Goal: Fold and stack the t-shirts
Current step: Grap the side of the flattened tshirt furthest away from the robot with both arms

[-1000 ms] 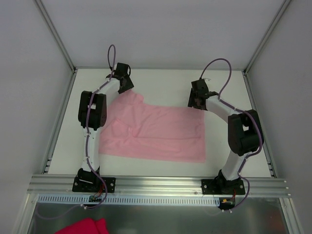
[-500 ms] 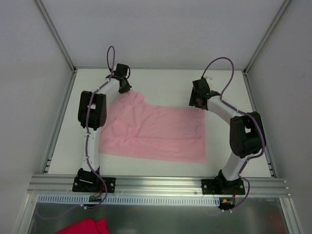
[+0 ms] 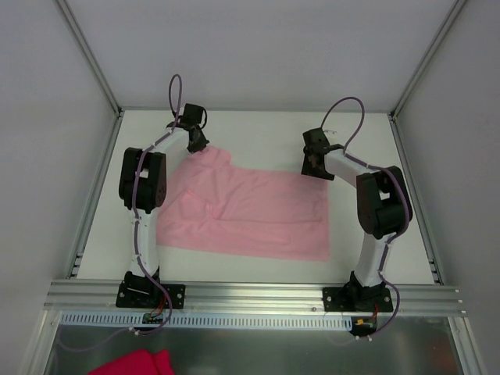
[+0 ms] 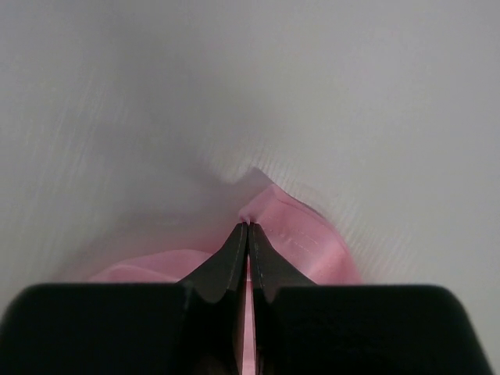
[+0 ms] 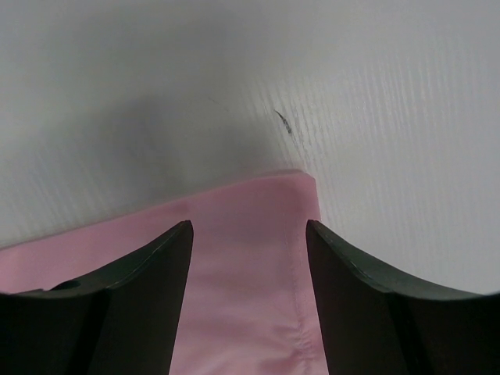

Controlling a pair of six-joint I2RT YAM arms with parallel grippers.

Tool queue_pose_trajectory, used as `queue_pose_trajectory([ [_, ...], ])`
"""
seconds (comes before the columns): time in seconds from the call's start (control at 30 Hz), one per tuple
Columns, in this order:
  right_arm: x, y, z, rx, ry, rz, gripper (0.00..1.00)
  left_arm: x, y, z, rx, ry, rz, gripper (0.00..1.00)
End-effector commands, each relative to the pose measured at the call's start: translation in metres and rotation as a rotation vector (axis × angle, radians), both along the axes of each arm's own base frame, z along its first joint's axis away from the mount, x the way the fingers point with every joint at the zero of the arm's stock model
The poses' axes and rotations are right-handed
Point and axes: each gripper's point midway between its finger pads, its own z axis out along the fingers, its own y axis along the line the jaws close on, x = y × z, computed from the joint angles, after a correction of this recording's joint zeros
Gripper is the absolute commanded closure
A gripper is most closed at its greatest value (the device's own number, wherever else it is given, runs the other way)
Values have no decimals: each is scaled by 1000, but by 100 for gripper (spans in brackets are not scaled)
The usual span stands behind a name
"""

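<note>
So the pale pink short-sleeved t-shirt (image 3: 250,211) is lying spread out on the white table (image 3: 258,129), roughly in the middle. Its long side runs left to right, w/ a few soft wrinkles on its left half. Its near edge sits back from the table's near edge, and bare table shows all round it.

Left gripper (image 4: 248,226) is at the tee's far-left corner, towards the table's far-left corner. Its fingers are pressed together w/ a bit of pink fabric pinched between the tips. On the wrist cam the cloth bunches into a small peak right there.

Right gripper (image 5: 248,226) is at the tee's far-right corner, towards the far-right part of the table. Its fingers are spread apart, one each side of that corner, nothing clamped. Can't tell if the tips actually touch the cloth tbh. There's a small dark scuff mark (image 5: 283,123) on the table just past that corner.

Also a deep magenta cloth (image 3: 133,363) is bunched up on the shiny metal surface (image 3: 273,351) below the table's near edge, left side, well apart from the tee.
</note>
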Motion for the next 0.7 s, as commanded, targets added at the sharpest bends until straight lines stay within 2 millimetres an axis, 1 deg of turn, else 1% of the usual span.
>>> queue_pose_trajectory([
  [0.0, 12, -8, 2, -33, 6, -49, 36, 6, 12, 49, 26, -94, 14, 100],
  [0.03, 14, -8, 1, -40, 8, -49, 36, 5, 12, 51, 27, -100, 14, 100],
  [0.07, 14, -6, -5, -38, 21, -44, 38, 4, 12, 50, 28, -100, 12, 100],
  [0.2, 17, -6, -2, -51, 18, -49, 38, 3, 14, 54, 37, -110, 8, 100],
  [0.27, 16, -10, 0, -69, 17, -62, 38, 2, 17, 54, 50, -112, 13, 100],
  [0.33, 15, -12, 0, -81, 19, -72, 38, 2, 16, 59, 46, -128, 11, 100],
  [0.37, 16, -11, -1, -81, 21, -68, 39, 1, 17, 59, 46, -128, 11, 100],
  [0.4, 16, -12, -2, -81, 25, -68, 41, 1, 17, 62, 45, -135, 11, 100],
  [0.43, 16, -11, -2, -78, 25, -65, 45, 0, 17, 62, 45, -135, 11, 100],
  [0.47, 17, -10, -2, -75, 26, -64, 54, 1, 17, 63, 44, -137, 11, 100],
  [0.53, 16, -10, -3, -76, 30, -64, 61, 1, 16, 62, 43, -136, 6, 100],
  [0.57, 16, -10, -3, -75, 31, -64, 69, 0, 17, 63, 46, -135, 7, 100],
  [0.6, 16, -10, -2, -72, 28, -64, 75, 0, 17, 63, 45, -135, 8, 100],
  [0.63, 16, -9, -2, -71, 28, -61, 88, 0, 16, 62, 44, -134, 5, 100],
  [0.67, 17, -9, -1, -71, 26, -58, 94, 0, 15, 63, 40, -137, 2, 100],
])
